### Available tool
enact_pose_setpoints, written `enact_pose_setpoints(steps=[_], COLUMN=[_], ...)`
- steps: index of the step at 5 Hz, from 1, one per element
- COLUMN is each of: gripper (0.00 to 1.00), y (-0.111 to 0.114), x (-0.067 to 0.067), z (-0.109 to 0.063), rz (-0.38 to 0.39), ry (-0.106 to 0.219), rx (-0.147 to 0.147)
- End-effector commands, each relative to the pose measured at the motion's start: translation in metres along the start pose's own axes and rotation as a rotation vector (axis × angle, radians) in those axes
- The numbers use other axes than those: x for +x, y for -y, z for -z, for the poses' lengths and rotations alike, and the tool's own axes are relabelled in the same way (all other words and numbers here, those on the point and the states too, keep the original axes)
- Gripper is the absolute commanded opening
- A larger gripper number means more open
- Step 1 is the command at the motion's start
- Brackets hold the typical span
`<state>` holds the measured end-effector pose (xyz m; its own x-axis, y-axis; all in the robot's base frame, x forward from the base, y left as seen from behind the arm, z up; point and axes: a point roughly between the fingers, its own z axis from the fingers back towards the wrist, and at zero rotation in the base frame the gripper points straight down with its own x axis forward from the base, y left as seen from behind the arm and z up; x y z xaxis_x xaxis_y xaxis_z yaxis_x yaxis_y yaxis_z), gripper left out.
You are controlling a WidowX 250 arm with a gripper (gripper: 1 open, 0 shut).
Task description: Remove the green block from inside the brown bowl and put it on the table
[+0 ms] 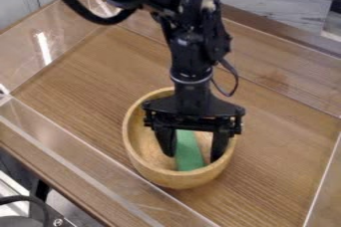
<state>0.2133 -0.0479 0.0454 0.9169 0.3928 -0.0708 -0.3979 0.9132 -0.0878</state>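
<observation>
The brown bowl (144, 158) sits on the table (80, 92) near the front wall. Inside it lies the green block (193, 154), only its middle showing between the fingers. My gripper (193, 149) points straight down and has sunk into the bowl, open, with one black finger (167, 141) on each side of the block. I cannot tell whether the fingers touch the block. The black arm rises from it toward the top of the view.
Low clear acrylic walls (80, 166) border the table on the front and left. A clear acrylic stand (110, 7) is at the back. Bare wood-grain table lies to the left and right of the bowl.
</observation>
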Motion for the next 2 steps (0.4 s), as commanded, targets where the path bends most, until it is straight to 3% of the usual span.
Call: enact_pose_setpoints(steps=[1,2], gripper=[1.00,1.00], y=[0.0078,0.0127], x=[-0.0043,-0.0107], z=[-0.0022,-0.0011], rz=[-0.023,-0.052], ry=[0.024,0.026], rx=[-0.017,-0.021])
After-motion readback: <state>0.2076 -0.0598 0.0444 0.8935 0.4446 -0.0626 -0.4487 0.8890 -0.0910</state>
